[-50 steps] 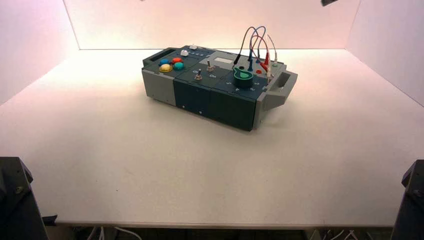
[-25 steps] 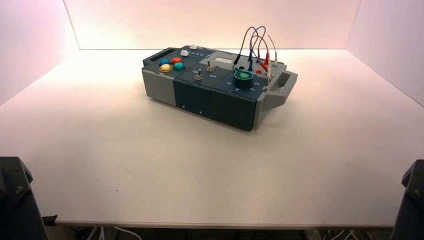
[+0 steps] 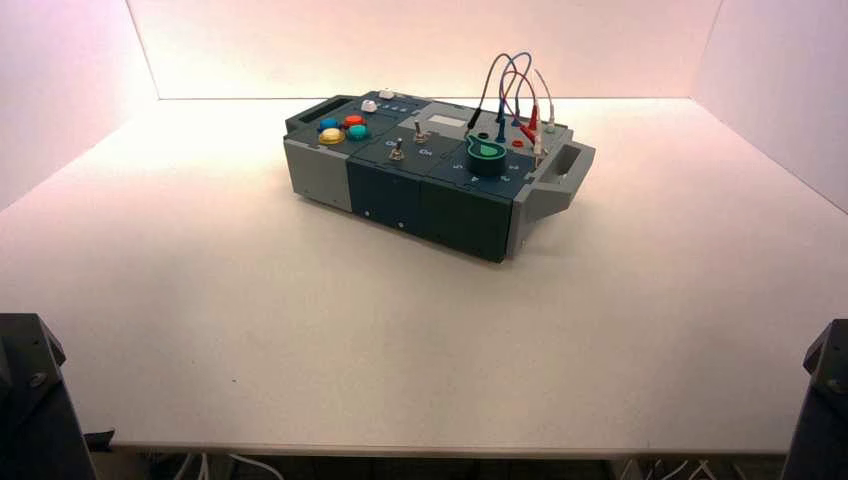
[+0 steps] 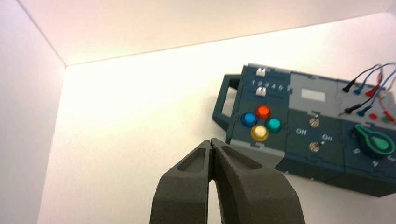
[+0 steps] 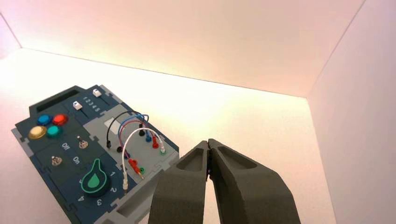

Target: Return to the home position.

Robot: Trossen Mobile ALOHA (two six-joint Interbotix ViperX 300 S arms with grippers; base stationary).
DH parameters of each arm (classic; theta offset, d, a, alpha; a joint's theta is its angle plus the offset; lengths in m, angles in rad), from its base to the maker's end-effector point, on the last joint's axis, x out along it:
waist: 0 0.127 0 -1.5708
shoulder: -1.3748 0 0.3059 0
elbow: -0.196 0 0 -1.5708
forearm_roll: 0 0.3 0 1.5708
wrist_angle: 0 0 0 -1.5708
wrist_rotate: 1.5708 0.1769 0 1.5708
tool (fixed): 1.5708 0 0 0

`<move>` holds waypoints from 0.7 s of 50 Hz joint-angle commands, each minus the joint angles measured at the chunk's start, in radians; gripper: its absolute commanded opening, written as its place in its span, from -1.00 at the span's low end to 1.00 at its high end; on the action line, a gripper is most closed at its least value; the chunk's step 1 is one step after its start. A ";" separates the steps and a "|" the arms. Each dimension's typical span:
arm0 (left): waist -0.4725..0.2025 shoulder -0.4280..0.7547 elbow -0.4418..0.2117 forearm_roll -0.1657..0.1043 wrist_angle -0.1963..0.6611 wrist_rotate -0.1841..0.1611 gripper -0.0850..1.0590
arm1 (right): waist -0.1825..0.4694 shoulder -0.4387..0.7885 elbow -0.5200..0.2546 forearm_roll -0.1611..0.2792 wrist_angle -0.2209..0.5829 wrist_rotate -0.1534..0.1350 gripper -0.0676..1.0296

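Observation:
The box [image 3: 436,200] stands turned on the white table, toward the back middle. It bears four coloured buttons [image 4: 259,122], two toggle switches [image 4: 315,122], two white sliders [image 4: 260,81], a green knob [image 5: 95,179] and several wires [image 5: 130,128]. My left arm [image 3: 25,400] is parked at the near left corner and my right arm [image 3: 825,395] at the near right corner, both far from the box. My left gripper [image 4: 212,142] is shut and empty. My right gripper [image 5: 208,142] is shut and empty.
White walls enclose the table on the left, back and right. The table's front edge [image 3: 440,450] runs between the two arm bases. Cables hang below that edge at the left.

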 commanded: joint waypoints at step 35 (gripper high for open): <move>0.008 0.066 0.074 0.005 -0.219 0.011 -0.91 | -0.100 -0.132 0.098 0.023 -0.202 0.041 -0.92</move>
